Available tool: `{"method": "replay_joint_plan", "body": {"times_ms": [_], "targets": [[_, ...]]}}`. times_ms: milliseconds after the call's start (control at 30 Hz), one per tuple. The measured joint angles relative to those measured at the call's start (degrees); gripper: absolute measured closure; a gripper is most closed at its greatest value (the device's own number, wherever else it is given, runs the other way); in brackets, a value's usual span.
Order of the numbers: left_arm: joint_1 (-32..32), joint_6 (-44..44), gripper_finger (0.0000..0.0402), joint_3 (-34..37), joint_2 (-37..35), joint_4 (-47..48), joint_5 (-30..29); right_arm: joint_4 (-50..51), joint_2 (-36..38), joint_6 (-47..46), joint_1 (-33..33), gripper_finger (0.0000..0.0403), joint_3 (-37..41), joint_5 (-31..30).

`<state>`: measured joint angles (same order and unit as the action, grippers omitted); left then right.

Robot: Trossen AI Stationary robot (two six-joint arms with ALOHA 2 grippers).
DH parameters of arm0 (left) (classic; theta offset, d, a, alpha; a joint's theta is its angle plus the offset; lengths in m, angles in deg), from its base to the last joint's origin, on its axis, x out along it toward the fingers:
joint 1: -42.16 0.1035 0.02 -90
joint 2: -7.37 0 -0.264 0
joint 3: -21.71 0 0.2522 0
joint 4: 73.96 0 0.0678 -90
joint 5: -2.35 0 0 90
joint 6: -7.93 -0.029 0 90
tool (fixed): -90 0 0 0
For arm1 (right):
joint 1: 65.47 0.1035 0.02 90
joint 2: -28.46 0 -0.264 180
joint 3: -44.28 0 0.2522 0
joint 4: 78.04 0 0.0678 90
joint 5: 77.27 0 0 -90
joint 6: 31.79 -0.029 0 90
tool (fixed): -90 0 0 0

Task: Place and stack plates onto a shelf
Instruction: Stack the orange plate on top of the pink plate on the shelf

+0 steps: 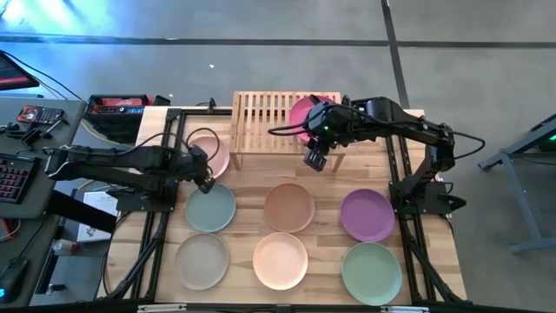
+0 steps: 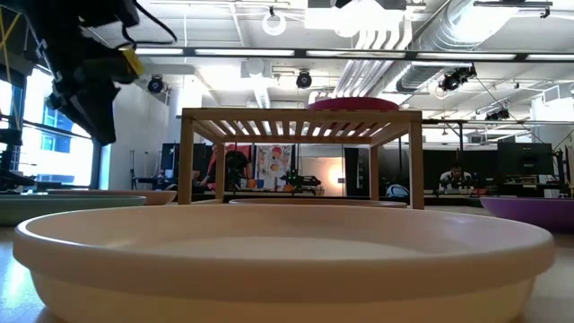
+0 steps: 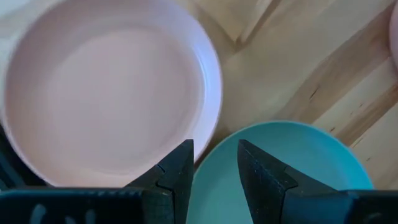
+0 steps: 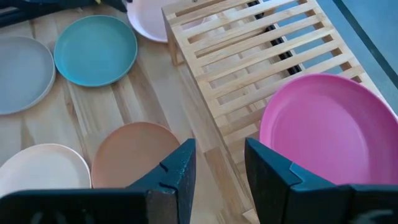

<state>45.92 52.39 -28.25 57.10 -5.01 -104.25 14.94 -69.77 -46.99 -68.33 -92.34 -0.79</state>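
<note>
Left tool [image 3: 214, 171], fingers slightly apart, over adjacent rims of pink plate [image 3: 106, 87] and sage plate [image 3: 298, 162].

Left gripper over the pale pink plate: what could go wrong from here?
1. The left gripper hangs open over the near-touching rims of the round pale pink plate and the round sage-green plate; coming down here, it might nudge or catch the wrong plate.
2. The round magenta plate lies at the right end of the slatted bamboo shelf, close to its edge. The open right gripper, nearby, could knock it.
</note>
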Motion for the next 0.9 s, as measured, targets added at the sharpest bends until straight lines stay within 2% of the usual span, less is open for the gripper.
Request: {"method": "replay_joint_plan", "body": {"times_ms": [400, 900], "targets": [[4.59, -1.73, 0.0289, 0.0, 12.94, -5.59, 2.79, 0.0, 0.0, -1.91, 0.0, 0.029, 0.01, 0.0], [4.98, -7.19, 0.0289, 0.0, 22.46, -10.04, 4.48, 0.28, 0.0, -1.88, 0.0, 0.029, 0.03, 0.0]]}}
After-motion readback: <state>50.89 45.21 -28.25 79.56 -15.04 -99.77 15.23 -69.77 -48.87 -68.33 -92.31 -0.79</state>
